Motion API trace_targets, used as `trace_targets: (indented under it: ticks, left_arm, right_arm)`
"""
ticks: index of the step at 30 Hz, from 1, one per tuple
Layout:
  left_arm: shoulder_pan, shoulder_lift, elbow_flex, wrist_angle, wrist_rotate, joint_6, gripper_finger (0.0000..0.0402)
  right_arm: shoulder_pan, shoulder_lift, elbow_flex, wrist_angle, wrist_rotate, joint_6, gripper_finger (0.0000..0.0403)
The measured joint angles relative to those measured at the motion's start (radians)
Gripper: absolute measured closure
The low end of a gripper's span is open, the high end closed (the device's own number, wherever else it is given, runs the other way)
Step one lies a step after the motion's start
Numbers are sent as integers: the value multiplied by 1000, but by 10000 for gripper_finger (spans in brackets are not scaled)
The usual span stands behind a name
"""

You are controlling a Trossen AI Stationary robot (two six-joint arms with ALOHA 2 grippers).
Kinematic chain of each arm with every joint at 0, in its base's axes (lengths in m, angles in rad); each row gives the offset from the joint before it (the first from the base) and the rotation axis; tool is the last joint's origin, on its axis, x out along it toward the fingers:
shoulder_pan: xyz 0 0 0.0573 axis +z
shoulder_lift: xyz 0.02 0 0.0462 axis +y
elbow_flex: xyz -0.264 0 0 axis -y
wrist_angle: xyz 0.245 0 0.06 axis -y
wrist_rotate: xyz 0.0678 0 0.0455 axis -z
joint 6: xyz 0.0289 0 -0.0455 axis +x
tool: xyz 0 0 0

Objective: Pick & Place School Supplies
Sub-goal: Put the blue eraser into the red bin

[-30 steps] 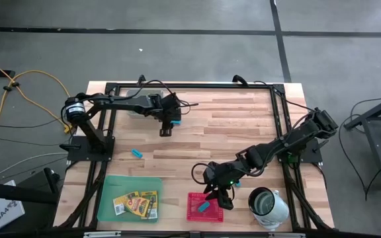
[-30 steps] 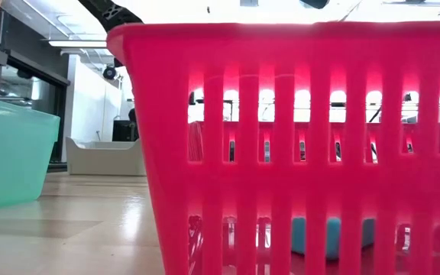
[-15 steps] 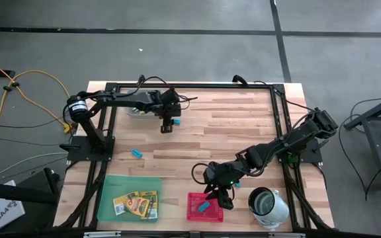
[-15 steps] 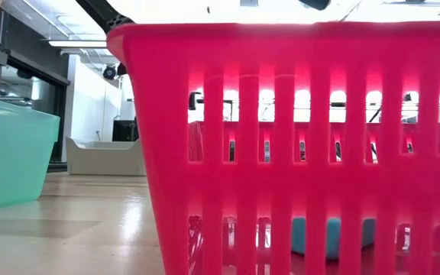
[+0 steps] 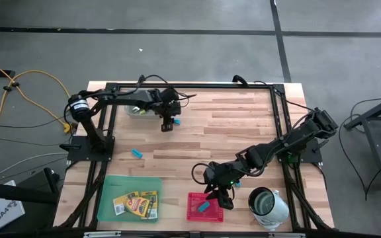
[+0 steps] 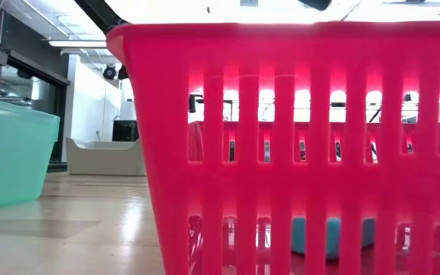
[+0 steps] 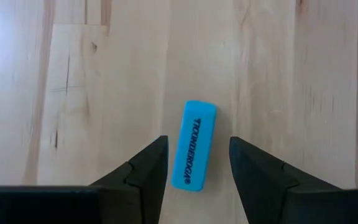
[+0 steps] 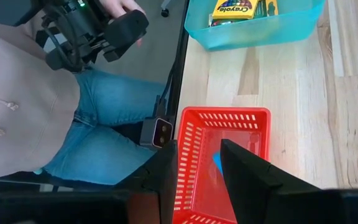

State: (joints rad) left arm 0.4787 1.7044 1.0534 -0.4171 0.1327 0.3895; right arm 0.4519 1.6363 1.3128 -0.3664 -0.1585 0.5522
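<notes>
The left gripper's (image 7: 197, 163) fingers (image 7: 143, 169) are seen parted in the left wrist view, one on each side of a light-blue oblong piece (image 7: 194, 145) lying flat on the bare wood of the bench (image 7: 303, 93); a gap shows between each finger and the piece, and printed lettering runs along its length. In the high view the same gripper (image 5: 167, 125) is pointed down at the far left part of the bench, its arm stretched across from the left edge, with a clear tray (image 5: 137, 110) just beside it; the piece between the fingers shows there only as a small blue spot.

The right gripper's (image 8: 199, 163) fingers (image 8: 247, 169) are held moderately apart and nothing is seen between them; they hang above the red tray (image 8: 191, 143), inside which a blue piece (image 8: 217, 163) lies. In the high view this gripper (image 5: 218, 198) sits over the red tray's (image 5: 194, 210) right side at the near edge, its arm bent and reaching in from the right, and the blue piece (image 5: 204, 207) in the tray is plain.

The low view is filled by the red tray's slatted wall (image 6: 296, 153), through which blue is glimpsed at the bottom; a bit of the right gripper is shown at the top edge.

Another light-blue piece (image 5: 137, 153) lies alone on the bench. Crayon boxes (image 5: 136, 203) lie in the green tray (image 5: 111, 188). A white-and-metal cup (image 5: 267, 203) stands right of the red tray. A seated person (image 8: 48, 112) is shown only by the right wrist view.
</notes>
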Motion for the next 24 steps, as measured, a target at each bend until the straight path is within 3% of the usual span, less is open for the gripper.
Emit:
trace_targets:
  ticks: [10, 24]
  left_arm:
    - [12, 24, -1, -8, 43, -48, 239]
    - [10, 66, 3, 7, -6, -54, 239]
  right_arm:
    - [0, 0, 0, 0, 0, 0, 291]
    - [6, 0, 0, 4, 0, 3, 291]
